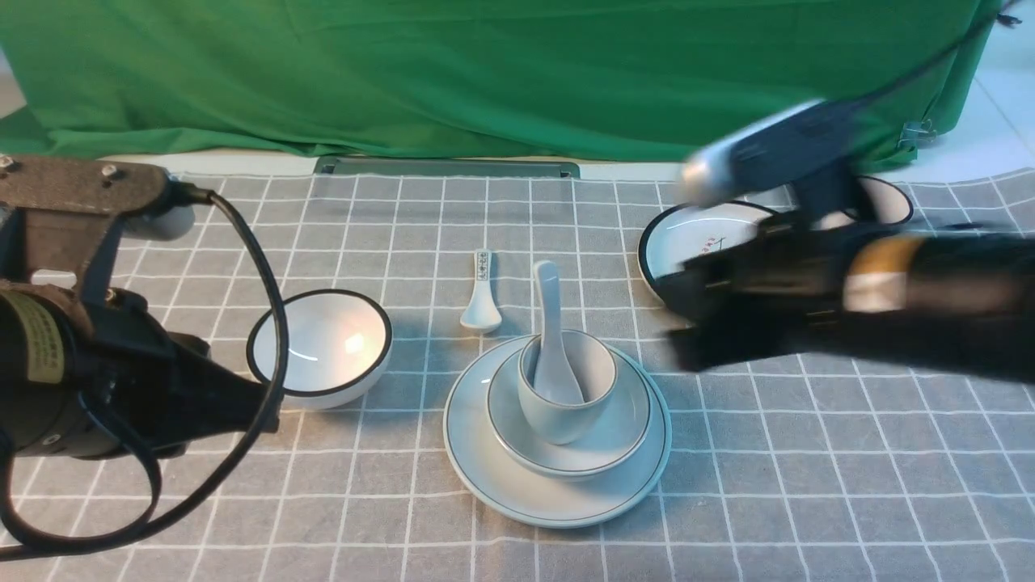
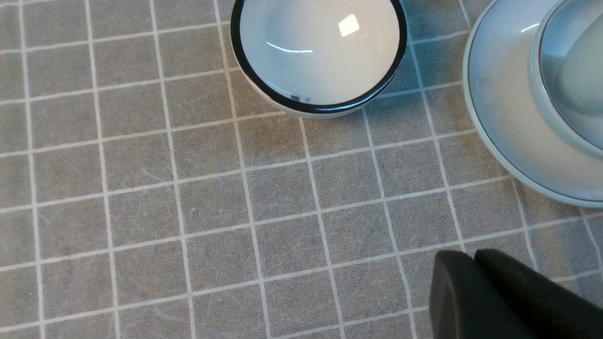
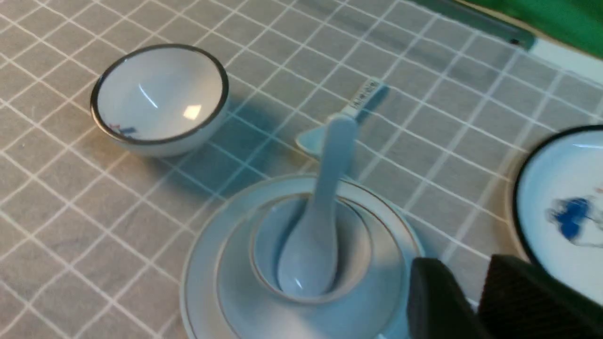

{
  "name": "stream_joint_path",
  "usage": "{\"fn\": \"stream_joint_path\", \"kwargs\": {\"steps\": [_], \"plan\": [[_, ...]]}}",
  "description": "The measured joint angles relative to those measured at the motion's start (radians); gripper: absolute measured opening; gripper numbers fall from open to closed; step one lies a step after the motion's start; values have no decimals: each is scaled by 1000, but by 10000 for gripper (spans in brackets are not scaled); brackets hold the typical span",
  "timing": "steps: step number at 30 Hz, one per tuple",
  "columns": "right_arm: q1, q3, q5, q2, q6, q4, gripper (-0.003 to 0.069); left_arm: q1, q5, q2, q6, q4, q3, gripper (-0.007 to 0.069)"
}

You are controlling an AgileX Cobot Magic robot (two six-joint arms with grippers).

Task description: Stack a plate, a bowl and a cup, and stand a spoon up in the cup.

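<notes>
The plate (image 1: 485, 461) lies on the checked cloth at front centre. The bowl (image 1: 623, 420) sits on it and the cup (image 1: 558, 416) stands in the bowl. The spoon (image 1: 550, 323) stands in the cup, handle leaning away from me. The right wrist view shows the same stack: plate (image 3: 202, 263), cup (image 3: 358, 245), spoon (image 3: 325, 212). My right gripper (image 1: 675, 319), motion-blurred, is just right of the stack, above the cloth; its jaws (image 3: 464, 270) stand apart and empty. My left gripper (image 2: 471, 256) is shut and empty, left of the plate (image 2: 499, 117).
A white bowl with a thick black rim (image 1: 319, 347) sits left of the stack. A small spoon with a patterned handle (image 1: 481, 295) lies behind it. A black-rimmed cartoon plate (image 1: 695, 234) and a black-rimmed cup (image 1: 889, 202) are at back right, partly behind my right arm.
</notes>
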Motion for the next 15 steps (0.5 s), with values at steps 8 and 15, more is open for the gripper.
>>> {"fn": "stream_joint_path", "kwargs": {"steps": [8, 15], "plan": [[-132, 186, 134, -707, 105, -87, 18, 0, -61, 0, 7, 0, 4, 10], [-133, 490, -79, -1065, 110, -88, 20, 0, -131, -27, 60, -27, 16, 10]]}}
